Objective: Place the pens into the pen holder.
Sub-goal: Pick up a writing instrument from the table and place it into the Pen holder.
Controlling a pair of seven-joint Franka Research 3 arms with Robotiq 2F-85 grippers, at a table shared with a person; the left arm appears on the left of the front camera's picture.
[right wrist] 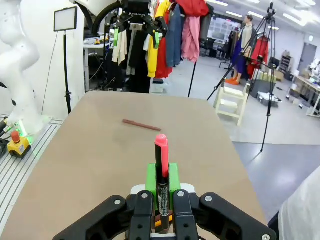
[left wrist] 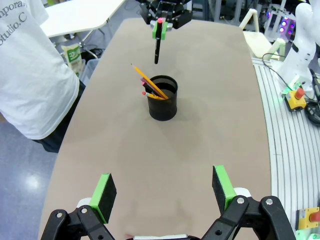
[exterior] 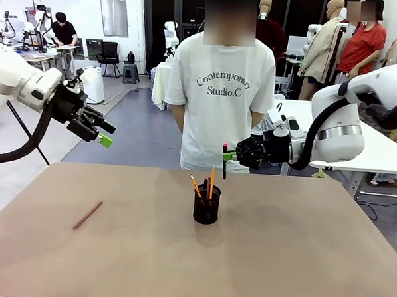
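The black mesh pen holder [exterior: 207,205] [left wrist: 163,102] stands at the table's middle with a yellow-orange pencil [exterior: 195,185] [left wrist: 148,82] leaning in it beside other sticks. Above and to the right of the holder, my right gripper [exterior: 230,155] [right wrist: 162,176] [left wrist: 161,26] is shut on a black marker with a red top end, held upright. A reddish-brown pencil [exterior: 88,214] [right wrist: 141,125] lies flat on the table's left part. My left gripper [exterior: 106,133] [left wrist: 164,191] hangs open and empty high above the table's left edge, far from that pencil.
A person in a white T-shirt [exterior: 219,90] stands at the far edge of the table, behind the holder. The brown tabletop [exterior: 299,260] is bare to the right of the holder and along the front.
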